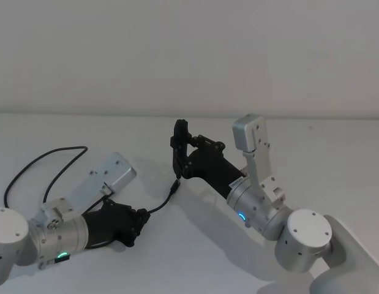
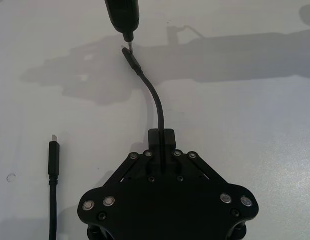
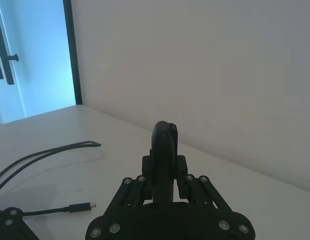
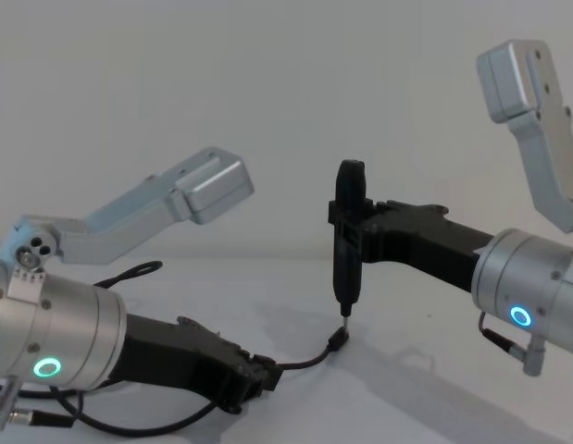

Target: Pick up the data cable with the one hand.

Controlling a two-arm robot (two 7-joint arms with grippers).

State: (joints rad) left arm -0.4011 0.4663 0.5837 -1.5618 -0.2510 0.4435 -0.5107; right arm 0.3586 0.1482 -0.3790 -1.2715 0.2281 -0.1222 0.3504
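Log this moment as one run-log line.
left gripper: shut on data cable | right gripper: shut on stick tool, tip at plug | table

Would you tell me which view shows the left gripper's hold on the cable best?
The left wrist view: the left gripper is shut on the data cable, which curves up to the stick tool. Head and chest views show the hold from the side; the right wrist view misses it.

Both arms are built of silver cylindrical links with boxy silver elbow housings. The left end effector (image 4: 258,377) is flat, matte black, studded with small silver screw heads; its wrist carries a green ring light. The right end effector (image 4: 349,242) is the same black build on a silver wrist with a blue ring light. A thick black lead runs from the left wrist.
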